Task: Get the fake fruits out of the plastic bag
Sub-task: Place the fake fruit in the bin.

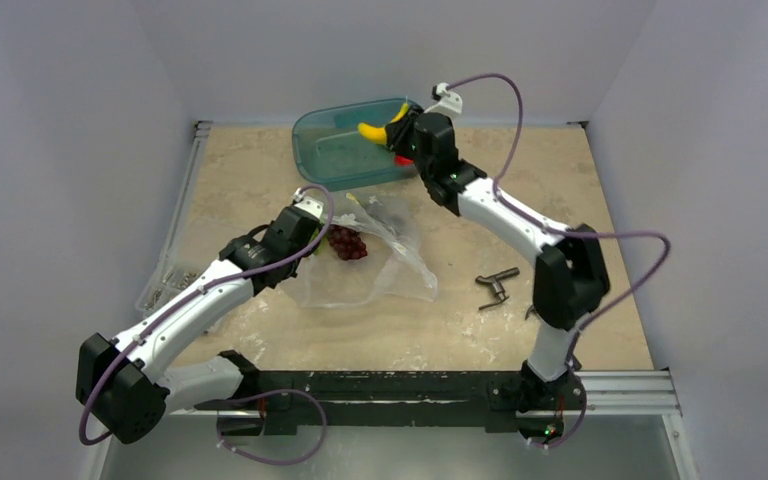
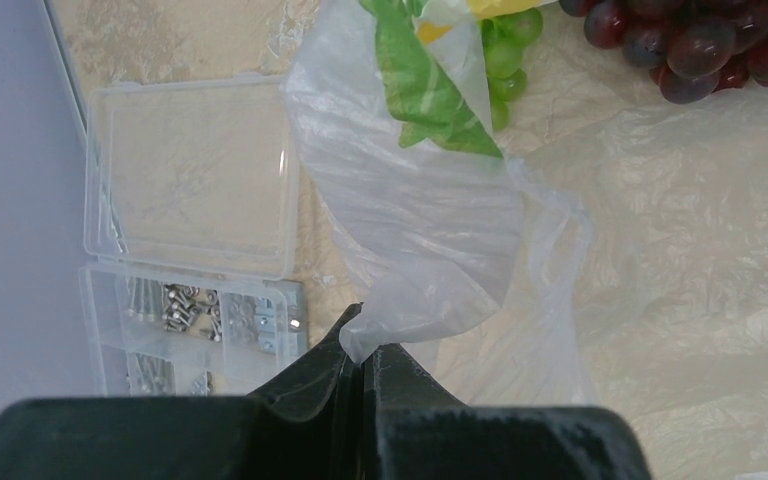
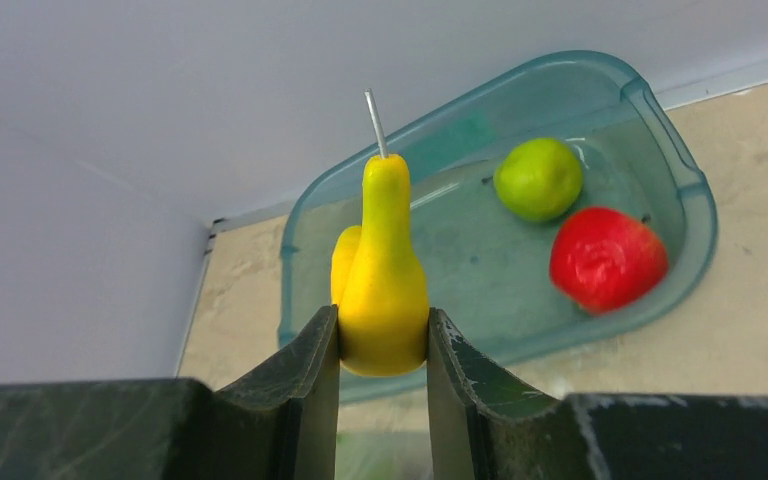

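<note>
The clear plastic bag (image 1: 380, 262) lies crumpled at mid-table, and my left gripper (image 1: 316, 243) is shut on a bunched fold of its edge. In the left wrist view that fold of the plastic bag (image 2: 430, 240) rises from my left gripper (image 2: 363, 345). A green grape bunch (image 2: 505, 60) shows inside the bag, and a purple grape bunch (image 2: 700, 40) lies on its film. My right gripper (image 3: 382, 335) is shut on a yellow banana with a metal stem. It hangs above the teal tub (image 3: 650, 110).
The teal tub (image 1: 335, 155) at the back holds a round green fruit (image 3: 538, 178) and a red fruit (image 3: 605, 258). An open clear box of metal parts (image 2: 190, 170) sits at the table's left edge. Loose metal pieces (image 1: 497, 285) lie right of the bag.
</note>
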Robot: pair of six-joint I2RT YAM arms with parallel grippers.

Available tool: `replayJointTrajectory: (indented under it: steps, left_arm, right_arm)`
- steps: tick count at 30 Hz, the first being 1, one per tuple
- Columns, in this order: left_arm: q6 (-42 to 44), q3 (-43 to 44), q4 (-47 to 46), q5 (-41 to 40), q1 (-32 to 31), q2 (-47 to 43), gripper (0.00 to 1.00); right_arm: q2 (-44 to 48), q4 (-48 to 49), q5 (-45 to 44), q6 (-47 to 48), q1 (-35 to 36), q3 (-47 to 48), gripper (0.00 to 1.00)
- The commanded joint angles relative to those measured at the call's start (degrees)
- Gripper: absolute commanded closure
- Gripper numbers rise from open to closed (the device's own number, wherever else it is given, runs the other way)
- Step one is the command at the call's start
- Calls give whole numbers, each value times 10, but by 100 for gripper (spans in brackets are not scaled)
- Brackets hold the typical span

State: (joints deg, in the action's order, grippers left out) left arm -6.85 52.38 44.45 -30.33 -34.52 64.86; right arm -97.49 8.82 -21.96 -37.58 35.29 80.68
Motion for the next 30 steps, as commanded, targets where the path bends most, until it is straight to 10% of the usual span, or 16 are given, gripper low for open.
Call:
replayJointTrajectory:
  steps: [1, 5, 13, 30]
  left_arm:
    - [1, 23, -3, -4, 1, 3, 100]
    - [4, 24, -4, 3, 0, 2, 100]
    - [13, 18, -17, 30, -3, -14, 100]
    - [14, 21, -12, 26, -2, -14, 100]
  right_arm:
    - [-161, -81, 76, -24, -50, 188, 100]
    - [-267, -116, 100, -14, -57, 310, 95]
    - [-369, -134, 148, 5, -60, 423, 43]
    - [-70, -43, 128, 23, -56, 3, 29]
